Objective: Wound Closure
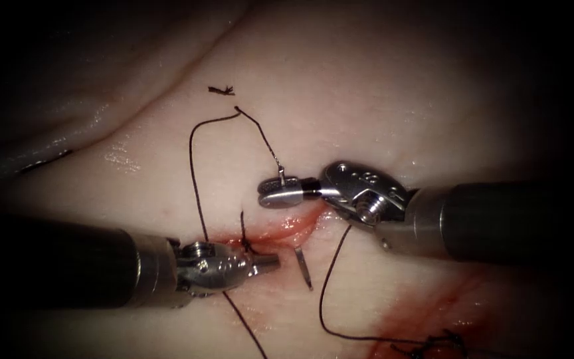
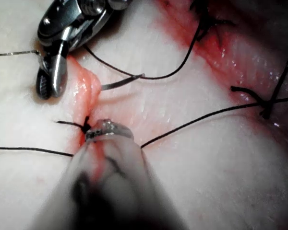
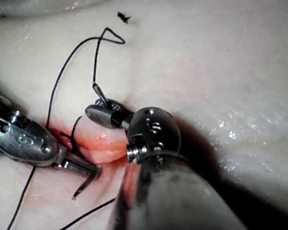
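Needle in tissue, tail clenched in my right claw, tip out just beside my closed left claw, its grasp unclear, left wrist view adds tied stitches beyond.

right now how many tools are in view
2. The left arm's tool comes to the cut from the left, hold unclear. The right arm's tool, above the cut, has fingers shut on the needle near its tail; needle is in the tissue.

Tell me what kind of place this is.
Likely a surgical-robot suturing practice bench: two needle drivers, the left tool and right tool, work over pork-belly tissue with a cut, dark thread and a curved needle.
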